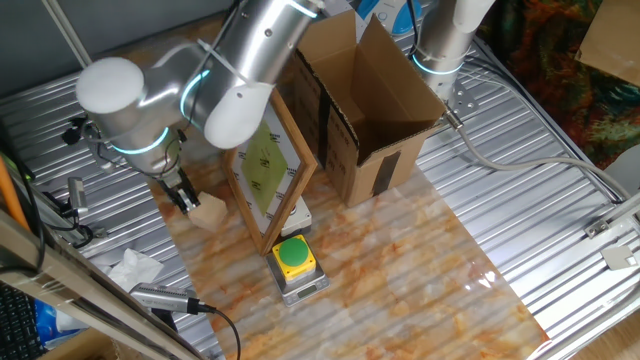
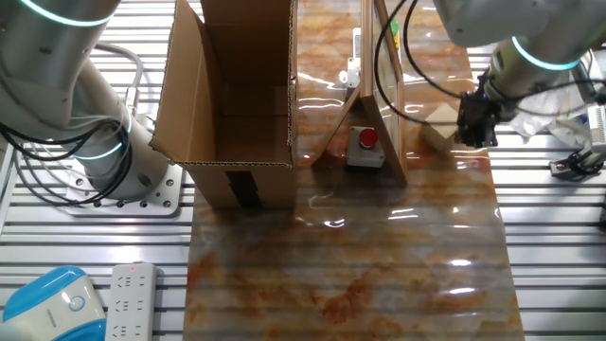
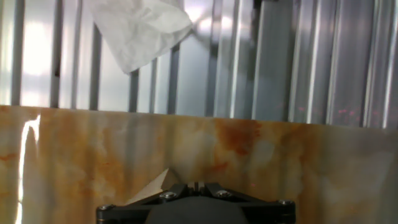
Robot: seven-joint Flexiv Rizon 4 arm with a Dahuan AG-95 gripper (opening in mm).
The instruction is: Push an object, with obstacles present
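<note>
Bright overhead light, glare on the glossy mat (image 2: 333,223).

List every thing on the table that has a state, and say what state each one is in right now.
Tool: down at the table, touching the wooden cube; open or shut unclear.
Wooden cube: on the marbled mat, beside the tool.
Cardboard box: flaps open, nothing visible inside.
Framed board: propped up, tilted.
Push-button: on its grey base, untouched.
Tissue: crumpled on the metal slats.
</note>
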